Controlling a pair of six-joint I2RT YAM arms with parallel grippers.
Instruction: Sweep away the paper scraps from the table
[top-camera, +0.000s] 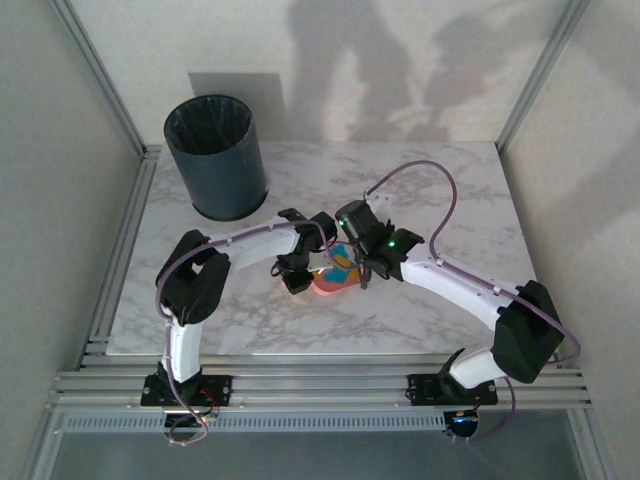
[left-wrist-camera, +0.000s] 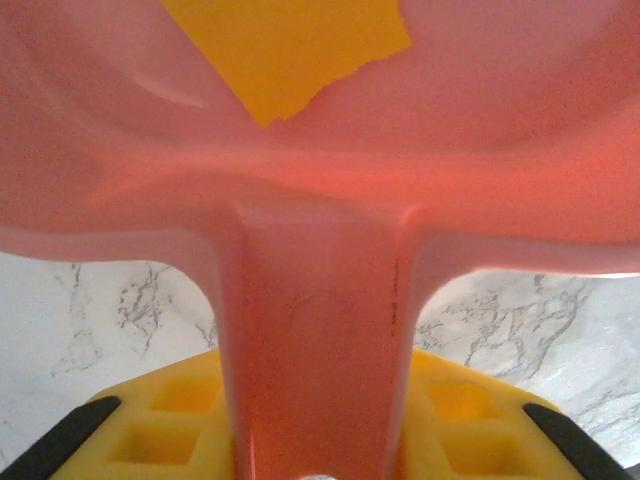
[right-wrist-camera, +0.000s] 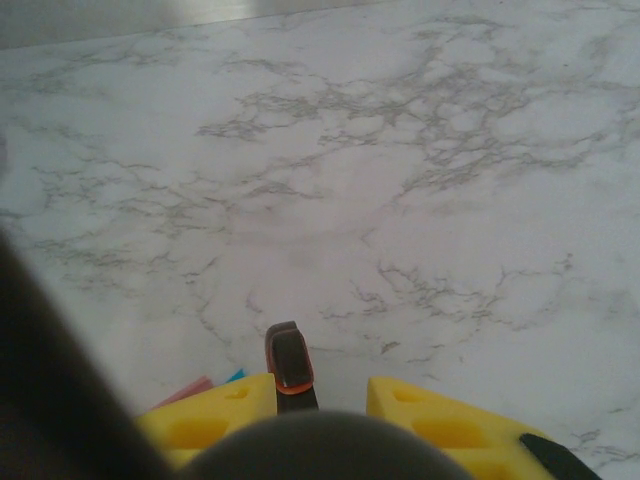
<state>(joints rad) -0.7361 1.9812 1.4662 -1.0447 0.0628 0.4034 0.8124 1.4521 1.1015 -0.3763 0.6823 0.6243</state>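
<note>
now, open table all round
left gripper clamps one pink dustpan of paper scraps; right gripper pinches one dark handle; one bin back-left.

I see the table, a big white top with grey wiggly lines like marble. Silver rails run along its near edge and left side. A dark round bin stands on the back left corner. Near the middle is a pink dustpan; I cannot tell if it touches the top.
</note>
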